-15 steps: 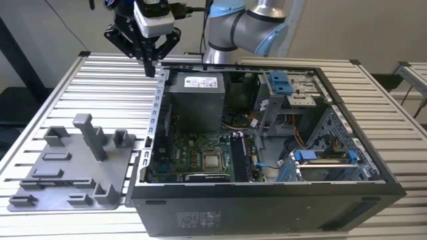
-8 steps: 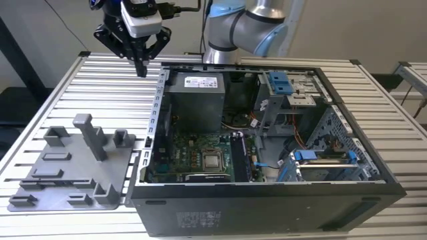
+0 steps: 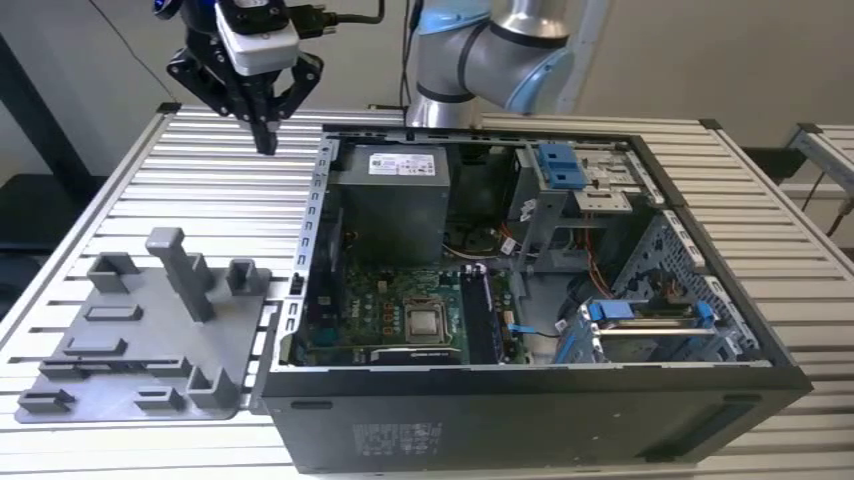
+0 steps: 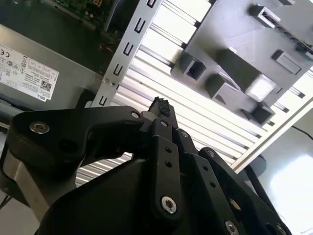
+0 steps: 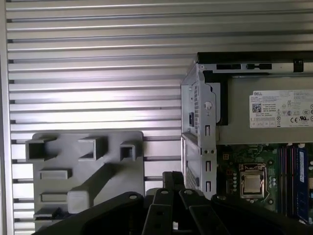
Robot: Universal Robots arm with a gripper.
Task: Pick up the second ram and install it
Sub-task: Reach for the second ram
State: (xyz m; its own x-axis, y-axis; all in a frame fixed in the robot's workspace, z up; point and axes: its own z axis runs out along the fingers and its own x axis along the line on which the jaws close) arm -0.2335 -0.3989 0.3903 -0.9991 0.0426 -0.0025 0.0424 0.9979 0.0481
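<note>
The tool (image 3: 267, 138) is hovering above the tabletop (image 3: 200, 190), its fingers pressed together on nothing; the second wrist view is showing the meeting fingertips (image 4: 159, 104) up close. The grey tray (image 3: 147, 340) is lying near it. In the exterior view, the second ram (image 3: 489, 312) appears to be lying in the holder on the grey tray, outside the computer case (image 3: 534, 420), well apart from the tool.

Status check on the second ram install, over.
Gripper shut, nothing held, high over the table, outside the open case. Second ram: appears to be in the tray's holder, not seated in the memory slots. Nothing in the way.
</note>
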